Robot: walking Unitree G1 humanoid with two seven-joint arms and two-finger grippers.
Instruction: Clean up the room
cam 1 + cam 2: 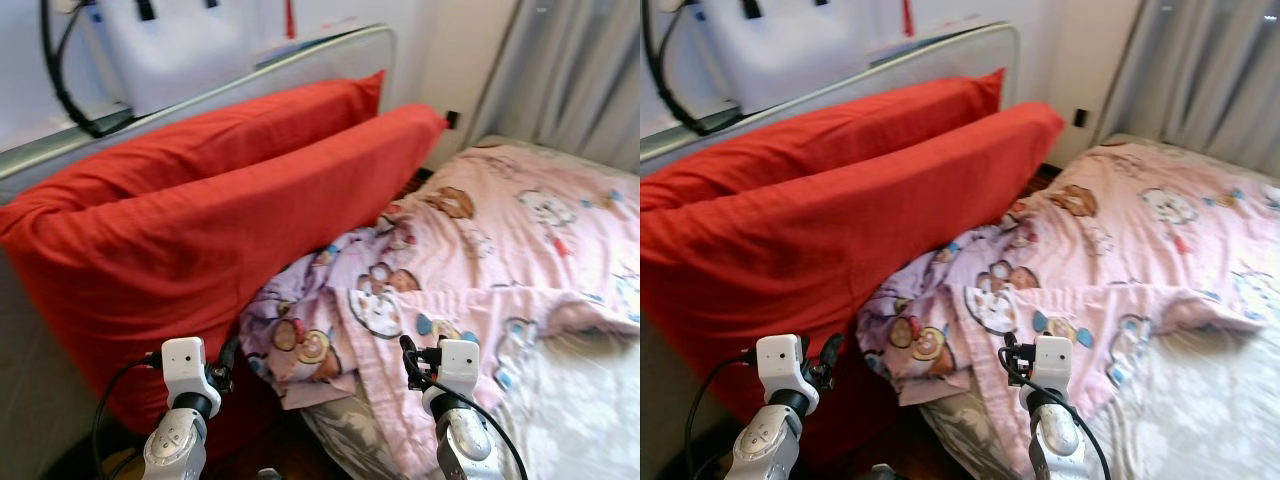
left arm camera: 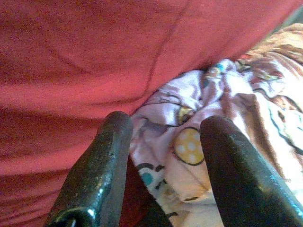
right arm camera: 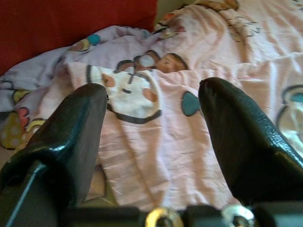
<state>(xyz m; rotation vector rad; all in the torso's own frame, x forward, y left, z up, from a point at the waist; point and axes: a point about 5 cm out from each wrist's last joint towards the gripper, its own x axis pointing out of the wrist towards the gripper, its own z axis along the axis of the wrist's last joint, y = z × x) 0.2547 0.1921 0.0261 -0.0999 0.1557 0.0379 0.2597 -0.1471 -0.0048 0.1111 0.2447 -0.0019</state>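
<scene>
Right gripper [image 3: 151, 142] is spread wide with nothing between its fingers, hanging just above the folded-back edge of the pink cartoon-print blanket [image 1: 520, 250]. Left gripper [image 2: 163, 165] is parted too, empty, aimed at the spot where the blanket's rumpled lilac corner [image 1: 300, 335] tucks under the lower of two big red pillows [image 1: 210, 230]. Those pillows lean against the metal headboard rail [image 1: 250, 70], and the blanket lies crumpled across the bed, bunched up near the pillows and smoother towards the grey curtain [image 1: 580, 70]. Beneath the turned-back edge the pale patterned sheet [image 1: 580, 410] shows. Now, that blanket looks thin, soft and light, so it should drape and slide rather than hold any shape. The best hold, I'd say, is the doubled hem right below the right gripper, pinching a thick fold so it doesn't slip out.
</scene>
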